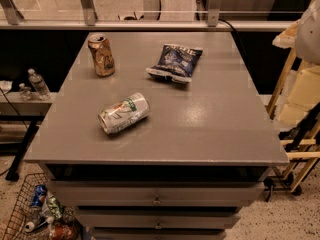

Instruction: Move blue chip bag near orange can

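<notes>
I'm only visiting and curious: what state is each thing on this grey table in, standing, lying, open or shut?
orange can: standing upright, far left.
blue chip bag: lying flat, apart from the orange can.
silver-white can: lying on its side.
drawers: look shut.
gripper: partly in view.

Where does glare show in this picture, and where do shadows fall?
Camera view: a pale sheen lies on the table right of centre; the orange can glints along its side; the silver-white can and blue chip bag cast thin dark shadows at their near edges; the gripper is partly in view.
</notes>
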